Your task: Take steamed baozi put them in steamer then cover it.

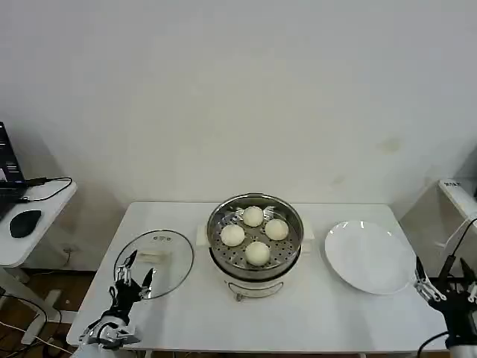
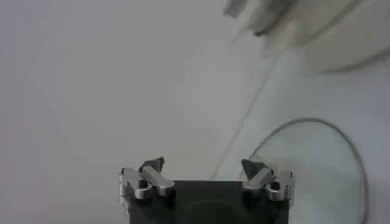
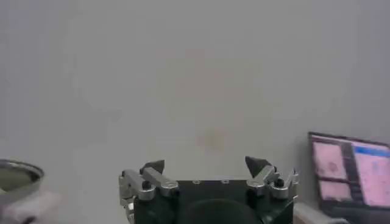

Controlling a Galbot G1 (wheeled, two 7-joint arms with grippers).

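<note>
All four baozi (image 1: 254, 233) sit in the steamer (image 1: 255, 237), so covering is what's left: the glass lid (image 1: 155, 262) lies flat just ahead of the left gripper (image 1: 136, 274), whose fingers are spread and empty. I'd pinch the cream bar handle (image 1: 153, 256) square, lift level, then center it over the pot. Right gripper (image 1: 440, 283) hangs open past the white plate (image 1: 369, 256).

White rectangular table (image 1: 328, 321) seen from above by head camera, round clear glass cover (image 1: 154, 262) (image 2: 317, 164) shared with left wrist view, right wrist camera aimed level at wall.
</note>
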